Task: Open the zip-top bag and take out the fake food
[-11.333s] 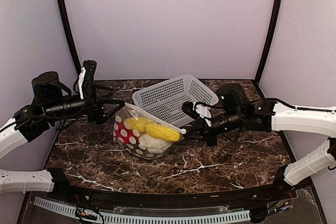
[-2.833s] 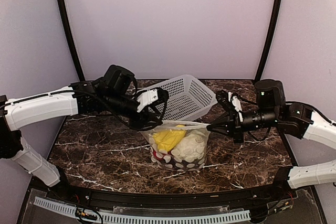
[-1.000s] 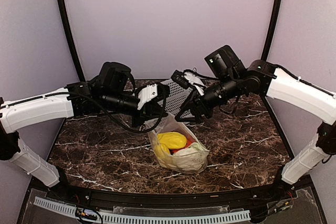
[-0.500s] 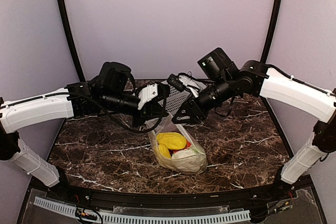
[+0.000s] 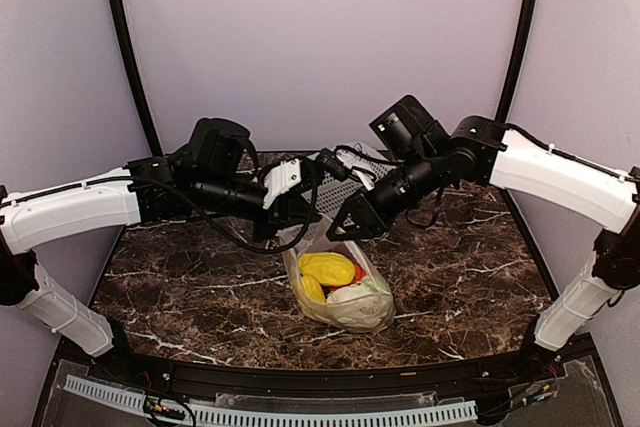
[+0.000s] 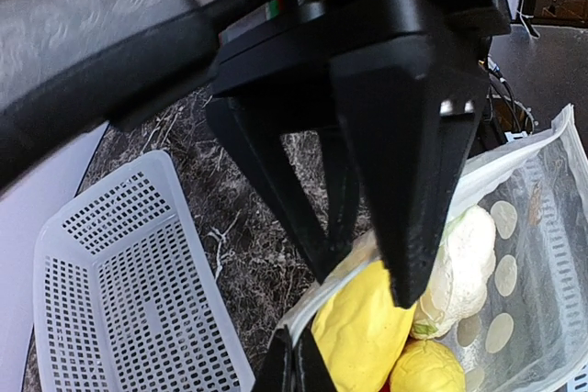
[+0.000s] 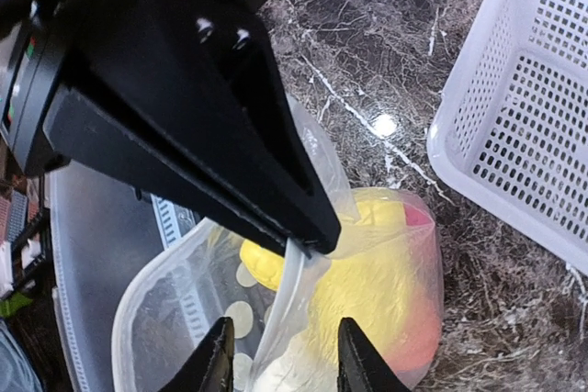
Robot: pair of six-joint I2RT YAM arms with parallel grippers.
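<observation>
The zip-top bag (image 5: 352, 305) stands on the marble table, its mouth pulled up and partly open. My left gripper (image 5: 303, 215) is shut on the bag's rim; in the left wrist view its tips (image 6: 294, 360) pinch the zip strip. My right gripper (image 5: 341, 230) is at the mouth, open, its fingers (image 7: 219, 355) straddling the rim strip (image 7: 296, 309) without touching it. Fake food fills the bag: two yellow pieces (image 5: 325, 269), a red one (image 5: 358, 275) and a pale leafy one (image 5: 366, 297). The right wrist view shows the yellow pieces (image 7: 367, 273) through the plastic.
The white perforated basket (image 5: 342, 187) sits just behind both grippers, largely hidden by them; it shows at the left (image 6: 119, 282) in the left wrist view and at the upper right (image 7: 524, 107) in the right wrist view. The two grippers nearly touch above the bag.
My right gripper has come up and left to the bag's mouth, and its fingers have opened around the rim. The left gripper has come down and shut on the rim.
</observation>
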